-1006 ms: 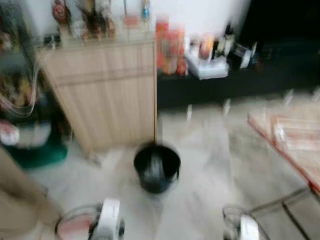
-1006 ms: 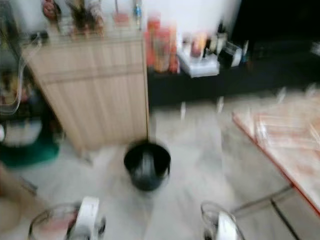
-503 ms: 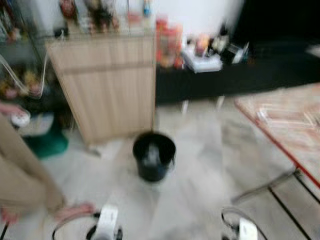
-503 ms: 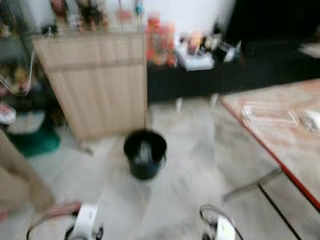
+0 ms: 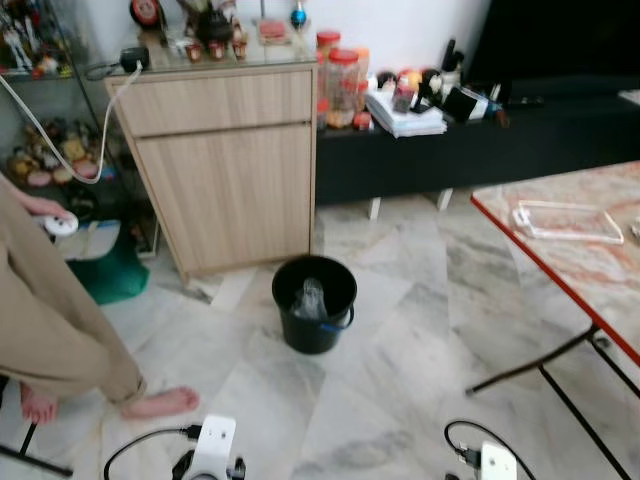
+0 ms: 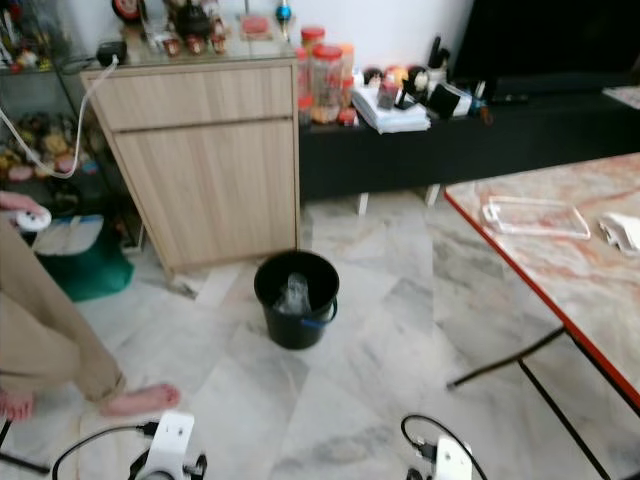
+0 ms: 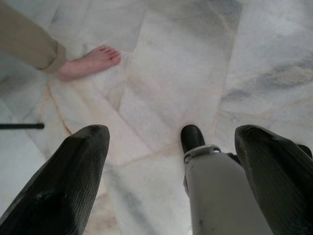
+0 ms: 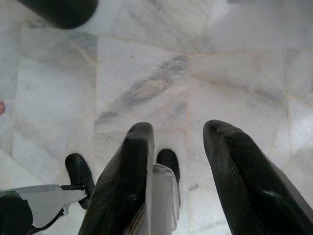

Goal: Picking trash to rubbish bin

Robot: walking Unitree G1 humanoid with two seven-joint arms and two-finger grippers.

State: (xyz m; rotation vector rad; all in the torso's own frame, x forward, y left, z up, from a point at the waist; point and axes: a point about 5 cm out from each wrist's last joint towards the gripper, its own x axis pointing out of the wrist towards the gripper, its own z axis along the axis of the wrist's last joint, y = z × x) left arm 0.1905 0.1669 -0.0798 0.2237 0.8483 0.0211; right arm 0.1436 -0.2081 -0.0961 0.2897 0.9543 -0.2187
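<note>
The left gripper (image 7: 171, 166) hangs low over the marble floor (image 7: 166, 73) with its two black fingers (image 7: 68, 181) spread wide and nothing between them. Beyond the fingertips, a person's bare foot (image 7: 88, 61) rests flat on the tiles, with a tan trouser leg (image 7: 27, 41) above it; the robot's own grey leg and black foot (image 7: 191, 138) show between the fingers.

The right gripper (image 8: 178, 147) hangs the same way, its fingers (image 8: 124, 181) parted with a narrower gap and holding nothing, above the floor and the robot's other foot (image 8: 168, 160).

The bin (image 5: 314, 304), a black bucket with a blue handle, stands on the floor well ahead of both grippers, roughly midway between them. A clear crumpled piece of trash (image 5: 309, 297), seemingly a plastic bottle, lies inside it. Just behind the bin is a light wooden cabinet (image 5: 225, 160) with small items on top, and a low black bench (image 5: 470, 150) runs off toward the right gripper's side, carrying jars (image 5: 340, 85) and papers.

Ahead of the right gripper stands a table (image 5: 590, 270) with a red edge and a marbled top; a clear tray (image 5: 565, 220) lies on it. The person (image 5: 50, 330) stands on the left gripper's side.
</note>
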